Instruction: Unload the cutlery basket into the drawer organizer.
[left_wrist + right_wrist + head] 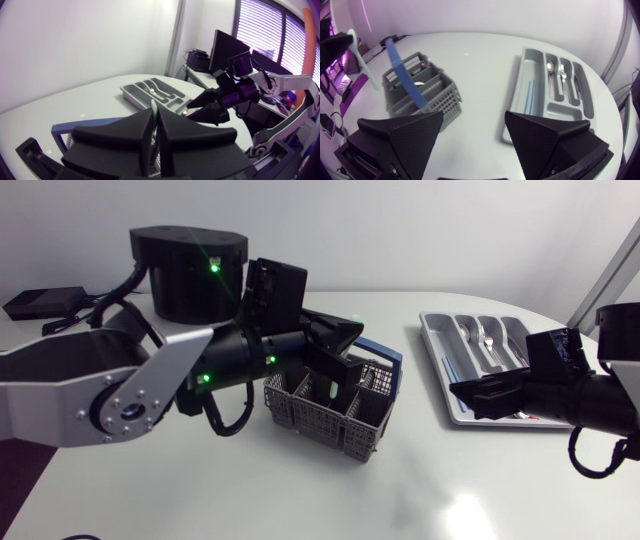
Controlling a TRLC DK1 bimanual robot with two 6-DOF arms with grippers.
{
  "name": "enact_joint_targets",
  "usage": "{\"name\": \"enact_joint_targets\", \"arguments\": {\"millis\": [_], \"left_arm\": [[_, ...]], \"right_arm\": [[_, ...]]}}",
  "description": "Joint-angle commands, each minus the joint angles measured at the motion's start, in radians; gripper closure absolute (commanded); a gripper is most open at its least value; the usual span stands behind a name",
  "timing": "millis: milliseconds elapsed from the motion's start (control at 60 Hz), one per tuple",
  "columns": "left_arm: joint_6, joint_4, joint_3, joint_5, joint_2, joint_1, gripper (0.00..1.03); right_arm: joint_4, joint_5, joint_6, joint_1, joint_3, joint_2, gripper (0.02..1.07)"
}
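Observation:
The grey mesh cutlery basket (330, 408) with a blue handle (402, 75) stands mid-table. My left gripper (343, 370) hovers just above it, shut on a thin pale-green utensil (154, 107). That utensil (362, 60) hangs slanted beside the basket in the right wrist view; its lower end is hard to make out. The grey drawer organizer (437, 345) lies at the right, with a spoon (549, 66) and a fork (562, 72) in its slots. My right gripper (478, 395) is open and empty, raised by the organizer's near left corner. Some metal cutlery shows inside the basket (420, 92).
A large black cylindrical part of my left arm shows at the back left. A small black box (42, 302) with cables lies at the far left. A pale blue item (530, 97) rests in the organizer's long slot. Bare tabletop (400, 490) lies in front.

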Motion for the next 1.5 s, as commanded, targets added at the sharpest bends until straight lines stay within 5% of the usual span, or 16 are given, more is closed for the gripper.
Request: {"name": "enact_joint_targets", "arguments": {"millis": [0, 300, 650, 767, 917, 1100, 1283, 1417, 1483], "left_arm": [[-0.045, -0.059, 0.058, 0.093, -0.026, 0.024, 1.00], [-0.077, -0.206, 0.091, 0.433, -0.049, 0.093, 1.00], [-0.112, -0.220, 0.110, 0.575, 0.001, 0.103, 1.00], [-0.118, -0.221, 0.114, 0.583, 0.017, 0.097, 1.00], [-0.134, -0.218, 0.116, 0.604, 0.029, 0.097, 1.00], [-0.144, -0.217, 0.121, 0.614, 0.030, 0.097, 1.00], [-0.158, -0.212, 0.122, 0.630, 0.033, 0.099, 1.00], [-0.167, -0.211, 0.122, 0.632, 0.035, 0.102, 1.00], [-0.180, -0.209, 0.122, 0.630, 0.035, 0.107, 0.90]], "right_arm": [[-0.045, -0.065, -0.019, 0.021, 0.034, -0.040, 0.15], [-0.176, -0.306, -0.031, 0.130, 0.125, -0.035, 0.12], [-0.137, -0.353, 0.030, 0.377, 0.149, -0.012, 0.14], [-0.098, -0.345, 0.055, 0.430, 0.156, -0.006, 0.24], [-0.035, -0.341, 0.075, 0.458, 0.159, 0.023, 0.49], [-0.012, -0.341, 0.075, 0.473, 0.162, 0.057, 0.51], [0.015, -0.341, 0.082, 0.489, 0.152, 0.057, 0.84], [0.017, -0.341, 0.082, 0.501, 0.145, 0.055, 0.94], [0.017, -0.341, 0.082, 0.501, 0.140, 0.049, 0.95]]}}
